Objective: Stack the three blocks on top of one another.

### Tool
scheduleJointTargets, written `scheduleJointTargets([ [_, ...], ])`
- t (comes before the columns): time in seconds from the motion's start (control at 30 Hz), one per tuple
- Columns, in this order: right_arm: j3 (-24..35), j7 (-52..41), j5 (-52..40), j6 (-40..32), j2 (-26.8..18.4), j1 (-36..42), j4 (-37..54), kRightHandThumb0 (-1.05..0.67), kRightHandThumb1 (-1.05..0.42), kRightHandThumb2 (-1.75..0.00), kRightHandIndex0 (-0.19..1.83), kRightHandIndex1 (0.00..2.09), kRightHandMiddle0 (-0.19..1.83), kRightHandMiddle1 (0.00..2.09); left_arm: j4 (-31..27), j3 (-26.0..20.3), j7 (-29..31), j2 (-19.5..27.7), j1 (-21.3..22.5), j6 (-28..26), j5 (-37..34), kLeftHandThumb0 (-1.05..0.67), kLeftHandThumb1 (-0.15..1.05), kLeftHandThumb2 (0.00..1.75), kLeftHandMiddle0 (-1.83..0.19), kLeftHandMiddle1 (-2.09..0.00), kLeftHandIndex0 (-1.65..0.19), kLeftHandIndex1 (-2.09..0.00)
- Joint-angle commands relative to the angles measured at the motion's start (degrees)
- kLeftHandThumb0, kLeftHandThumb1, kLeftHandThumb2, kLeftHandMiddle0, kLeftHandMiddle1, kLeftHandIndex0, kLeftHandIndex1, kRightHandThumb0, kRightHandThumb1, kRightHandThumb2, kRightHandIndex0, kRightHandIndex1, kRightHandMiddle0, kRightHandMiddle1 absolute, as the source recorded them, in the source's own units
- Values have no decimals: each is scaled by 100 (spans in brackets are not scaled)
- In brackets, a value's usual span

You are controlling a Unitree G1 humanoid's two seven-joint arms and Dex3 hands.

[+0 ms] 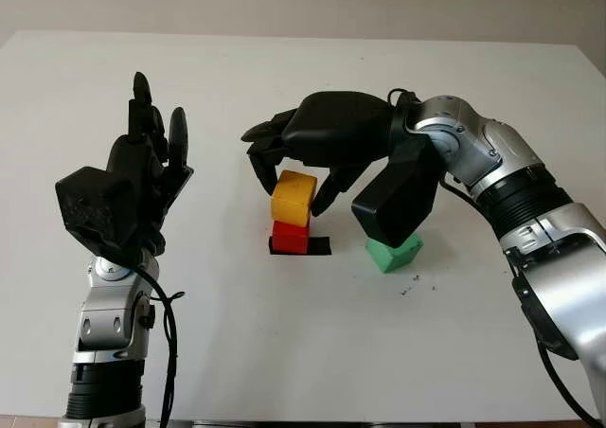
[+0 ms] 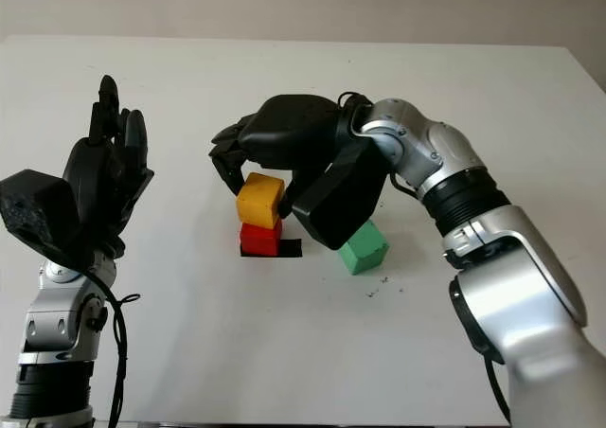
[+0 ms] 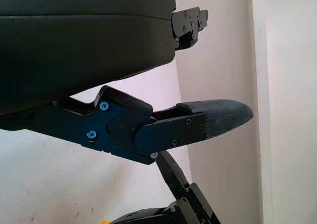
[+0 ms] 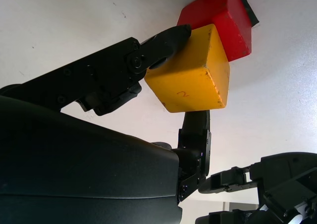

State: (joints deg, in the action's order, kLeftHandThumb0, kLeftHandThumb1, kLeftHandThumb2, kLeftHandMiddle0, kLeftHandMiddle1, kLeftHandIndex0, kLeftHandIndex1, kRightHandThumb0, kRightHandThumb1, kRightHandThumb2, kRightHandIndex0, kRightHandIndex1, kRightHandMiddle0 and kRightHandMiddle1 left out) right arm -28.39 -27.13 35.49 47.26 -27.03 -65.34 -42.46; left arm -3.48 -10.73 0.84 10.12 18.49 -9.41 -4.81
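Fingers [image 4: 163, 40]: on the right hand [image 1: 294, 168], they were curled round the yellow block, one tip against its side in the right wrist view; whether they pinched it or only bracketed it I cannot tell for sure, but it read as a grasp.
Counter [image 1: 284, 352]: white, carrying all three blocks near its middle.
Left hand [image 1: 142, 177]: open, raised above the counter's left side, well apart from the blocks, idle.
Green block [image 1: 394, 253]: alone on the counter, just right of the pair, partly under the right forearm.
Yellow block [image 1: 294, 198]: sat on the red one, slightly tilted and turned off square.
Red block [image 1: 290, 238]: bottom of the stack, on a black mark [image 1: 319, 246].
Progress: two of three looked stacked; green not yet placed.
Handling: blocks looked rigid, light and smooth-faced, so likely to slip or topple if nudged; best taken by two opposite flat sides, near mid-height.
Risk: letting go of a tilted yellow could shift it off red.
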Motion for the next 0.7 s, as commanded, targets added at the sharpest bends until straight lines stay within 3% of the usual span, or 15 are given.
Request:
scheduleJointTargets([
  [0.0, 5, -23, -71, 12, 39, 69, -28, -41, -94, -5, 26, 6, 37, 148, -102, 22, -14, 1, -17, 24, 21, -76, 105, 62, 19, 0, 19, 0],
  [0.67, -60, -193, -164, 194, 52, 49, -189, -44, -91, -5, 25, 5, 34, 146, -131, 13, -17, -1, -48, -4, 14, -77, 105, 61, 19, 0, 19, 0],
])
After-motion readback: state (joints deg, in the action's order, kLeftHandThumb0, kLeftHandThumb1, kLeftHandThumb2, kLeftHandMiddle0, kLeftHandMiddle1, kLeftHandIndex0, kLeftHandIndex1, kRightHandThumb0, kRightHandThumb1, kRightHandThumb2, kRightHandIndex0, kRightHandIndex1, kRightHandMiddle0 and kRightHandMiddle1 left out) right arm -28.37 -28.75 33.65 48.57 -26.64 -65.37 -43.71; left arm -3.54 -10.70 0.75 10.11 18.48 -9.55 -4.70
